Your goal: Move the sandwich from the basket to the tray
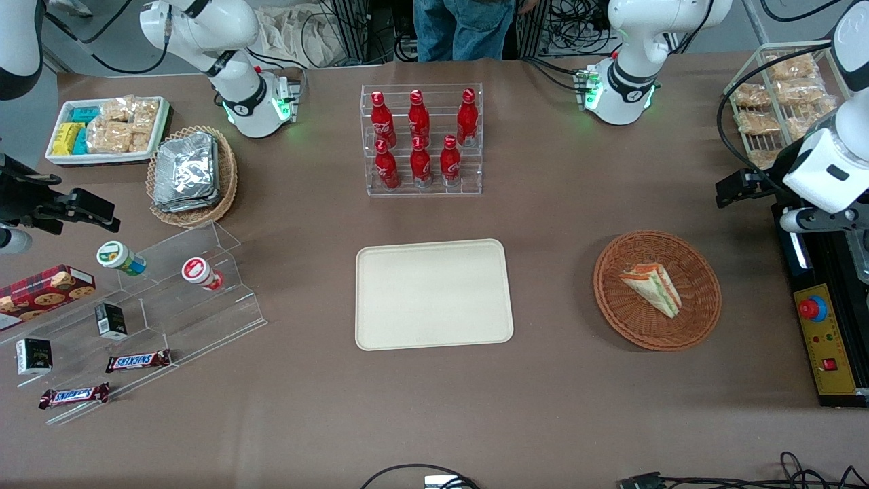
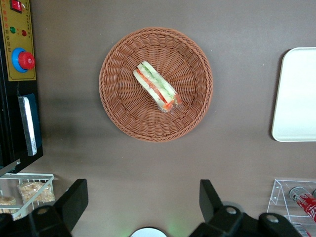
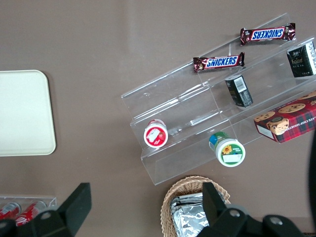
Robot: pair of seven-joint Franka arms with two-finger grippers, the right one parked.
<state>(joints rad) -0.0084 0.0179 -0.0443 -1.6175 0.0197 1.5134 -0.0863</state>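
One sandwich [image 2: 156, 86] lies in basket [image 2: 118, 116], below open hand [image 2: 143, 205].

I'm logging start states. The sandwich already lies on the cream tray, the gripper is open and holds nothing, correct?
Not quite. The front view shows the sandwich still in the wicker basket; the tray is bare. The rest holds: in the left wrist view the gripper is open and holds nothing, beside the basket.

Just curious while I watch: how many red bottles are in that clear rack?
6 red bottles stand in the clear rack, three on its upper step, three nearer the front camera. None looks hidden. The gripper hangs open above the basket.
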